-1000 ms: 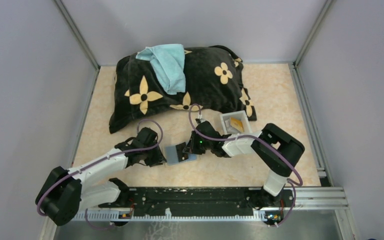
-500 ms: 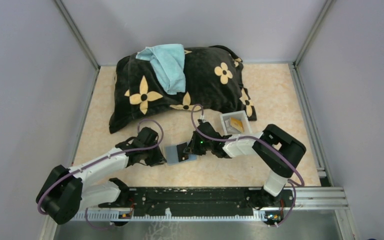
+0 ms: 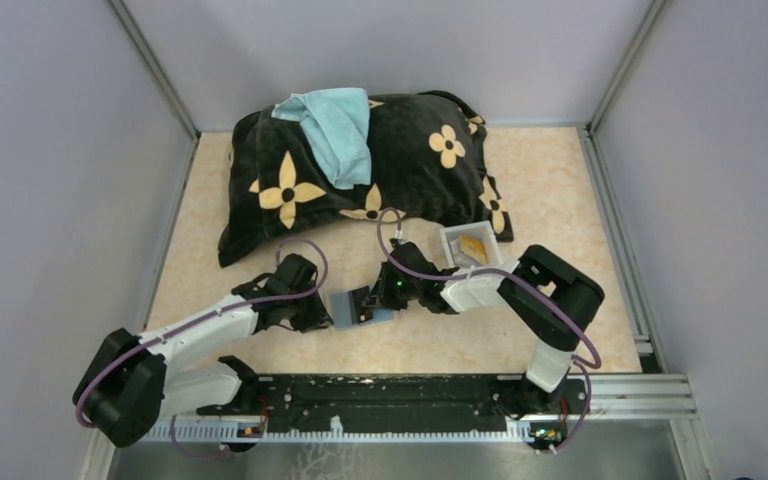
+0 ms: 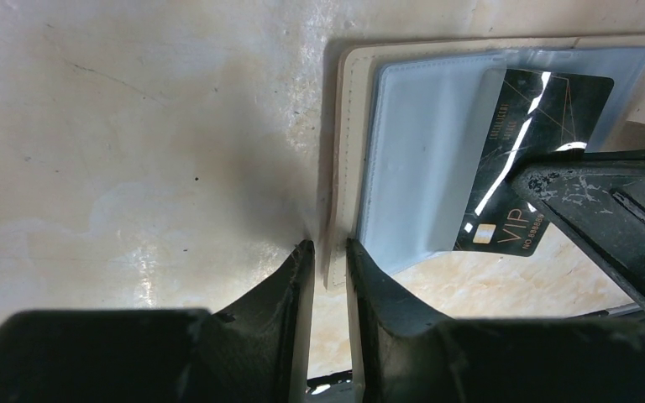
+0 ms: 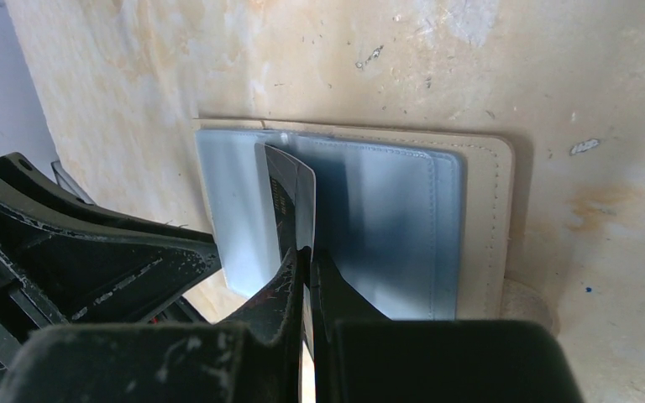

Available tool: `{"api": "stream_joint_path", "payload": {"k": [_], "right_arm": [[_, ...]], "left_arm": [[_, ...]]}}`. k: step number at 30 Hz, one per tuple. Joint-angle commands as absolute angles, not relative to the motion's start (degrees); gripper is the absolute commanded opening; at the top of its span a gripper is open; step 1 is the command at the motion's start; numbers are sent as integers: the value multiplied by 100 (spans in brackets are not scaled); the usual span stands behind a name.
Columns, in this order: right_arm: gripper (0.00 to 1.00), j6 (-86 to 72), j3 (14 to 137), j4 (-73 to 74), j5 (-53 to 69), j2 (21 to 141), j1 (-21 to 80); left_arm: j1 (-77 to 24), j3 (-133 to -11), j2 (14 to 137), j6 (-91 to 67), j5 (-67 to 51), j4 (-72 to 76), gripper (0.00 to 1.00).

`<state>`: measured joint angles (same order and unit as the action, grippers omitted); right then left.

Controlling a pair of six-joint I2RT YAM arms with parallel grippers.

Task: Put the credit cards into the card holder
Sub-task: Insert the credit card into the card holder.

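Note:
The card holder [image 3: 345, 305] lies open on the table, cream-edged [image 5: 479, 218] with clear bluish sleeves [image 4: 437, 151]. My left gripper [image 4: 329, 252] pinches its cream left edge between both fingers. A black credit card [image 4: 546, 109] marked VIP sits partly inside a sleeve. My right gripper [image 5: 306, 256] is shut on that card [image 5: 290, 193], which stands edge-on between its fingers. From above, the left gripper [image 3: 322, 312] is at the holder's left edge and the right gripper [image 3: 372, 300] is over its right part. A gold credit card [image 3: 474, 248] lies in the white tray [image 3: 452, 238].
A black pillow with yellow flowers [image 3: 400, 170] fills the back of the table, with a light blue cloth [image 3: 335, 125] on it. The white tray stands just behind the right gripper. Grey walls enclose the table on three sides.
The left jaws have closed a little on the holder's edge. The right gripper with the black card has shifted slightly left, and the holder looks as wide as before from above.

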<state>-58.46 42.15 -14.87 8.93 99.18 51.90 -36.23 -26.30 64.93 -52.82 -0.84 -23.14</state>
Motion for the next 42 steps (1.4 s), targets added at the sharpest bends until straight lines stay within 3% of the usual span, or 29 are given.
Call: {"api": "stream_joint_path", "payload": {"k": [1, 13, 19, 24, 42], "right_arm": [[0, -5496, 4200, -751, 959, 10203, 5311], [0, -4862, 4654, -77, 1125, 10514, 5360], [29, -4366, 4974, 551, 811, 10499, 5438], [39, -4112, 5183, 1011, 439, 10398, 5476], [46, -3584, 5704, 2138, -384, 10260, 5531]], "left_arm": [[-3647, -2487, 6704, -5120, 133, -2694, 28], [-3656, -2577, 6931, -5099, 64, -2643, 27], [-3656, -2584, 6900, -5106, 87, -2671, 27], [-3656, -2587, 6908, -5124, 97, -2663, 27], [-3665, -2646, 6908, -5098, 123, -2591, 27]]}}
